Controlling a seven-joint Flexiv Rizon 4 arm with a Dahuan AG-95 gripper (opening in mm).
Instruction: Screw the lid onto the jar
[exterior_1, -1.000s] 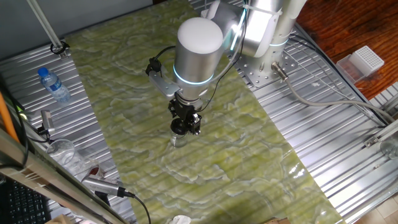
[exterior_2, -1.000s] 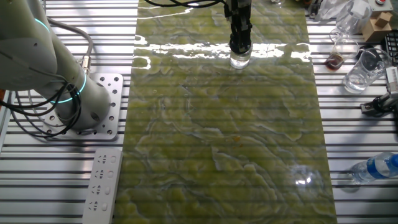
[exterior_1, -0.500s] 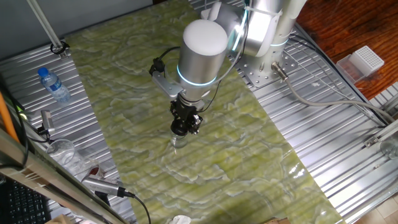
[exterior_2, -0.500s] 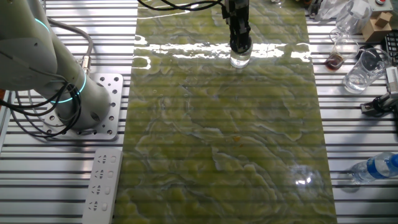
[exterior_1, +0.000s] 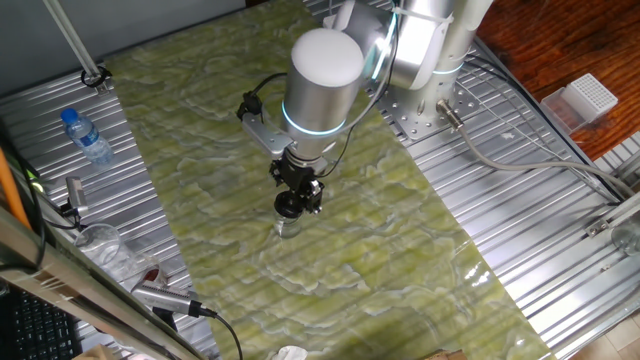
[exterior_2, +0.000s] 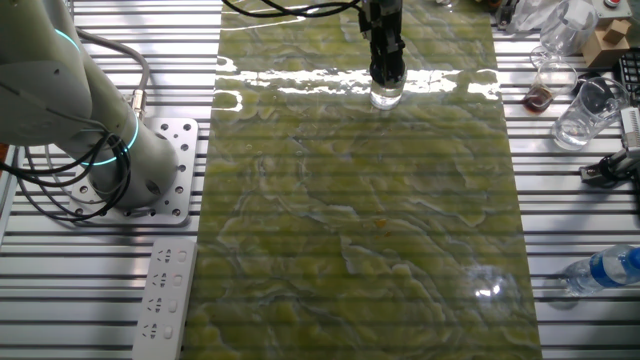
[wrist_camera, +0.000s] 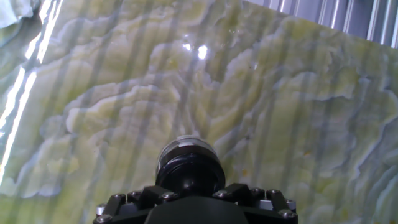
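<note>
The small clear jar (exterior_1: 287, 227) stands upright on the green marbled mat (exterior_1: 400, 260), near the mat's far end in the other fixed view (exterior_2: 385, 98). The black lid (exterior_1: 291, 206) sits on top of the jar, and my gripper (exterior_1: 297, 197) points straight down and is shut on it. In the other fixed view the gripper (exterior_2: 385, 70) stands right above the jar. In the hand view the round black lid (wrist_camera: 189, 173) fills the space at the gripper tip, with the jar's shiny rim (wrist_camera: 186, 144) showing just beyond it. The fingers themselves are hidden.
A water bottle with a blue cap (exterior_1: 86, 137) stands on the metal slats beside the mat, also seen in the other fixed view (exterior_2: 604, 270). Clear glasses (exterior_2: 580, 112) and clutter stand off the mat's corner. The robot base (exterior_2: 135, 170) and a white strip (exterior_2: 164, 298) flank the mat.
The wrist and hand shifted slightly over the jar. The jar and lid stay in the same spot.
</note>
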